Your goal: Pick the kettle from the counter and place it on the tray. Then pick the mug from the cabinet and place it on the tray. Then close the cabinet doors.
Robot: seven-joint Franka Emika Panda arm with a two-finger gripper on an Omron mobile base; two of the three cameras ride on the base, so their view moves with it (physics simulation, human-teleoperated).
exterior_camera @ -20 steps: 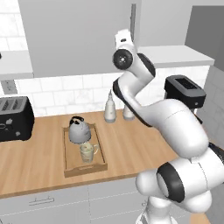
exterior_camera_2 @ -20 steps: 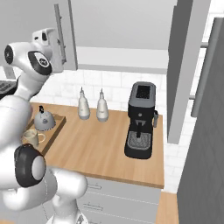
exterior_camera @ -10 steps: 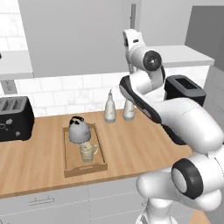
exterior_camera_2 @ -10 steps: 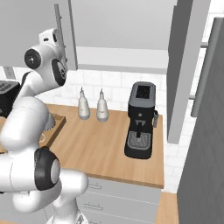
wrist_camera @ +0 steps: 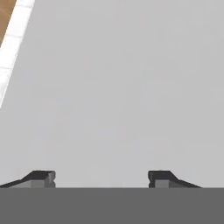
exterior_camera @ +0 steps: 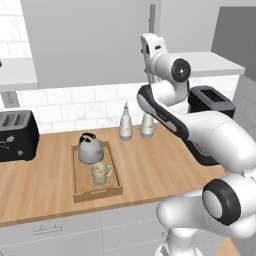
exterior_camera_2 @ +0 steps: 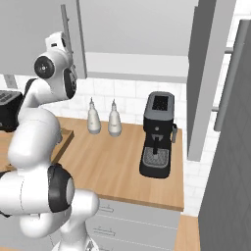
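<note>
My claw (wrist_camera: pixel 101 177) stayed spread against the grey cabinet door (wrist_camera: pixel 131 87); kettle (exterior_camera: pixel 90 149) and mug (exterior_camera: pixel 100 173) sat on the tray (exterior_camera: pixel 80 192).

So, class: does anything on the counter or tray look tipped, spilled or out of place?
Nothing stands out. The kettle and mug stand upright in the tray, the two bottles stand upright by the wall, and the counter shows no spills.
</note>
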